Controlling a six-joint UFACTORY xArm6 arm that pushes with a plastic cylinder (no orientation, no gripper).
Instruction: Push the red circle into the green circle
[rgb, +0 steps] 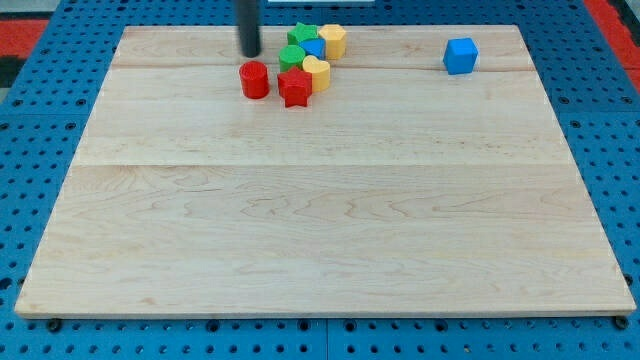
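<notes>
The red circle (254, 79) lies near the view's top, left of centre. The green circle (292, 56) sits up and to its right, in a tight cluster, with a small gap between them. My tip (250, 53) stands just above the red circle in the view, close to its top edge and to the left of the green circle.
The cluster also holds a red star (295, 88), a yellow heart (317, 73), a blue block (313, 47), a green star (301, 35) and a yellow hexagon (332, 40). A blue cube (460, 55) stands alone at the top right. The wooden board (320, 230) lies on a blue pegboard.
</notes>
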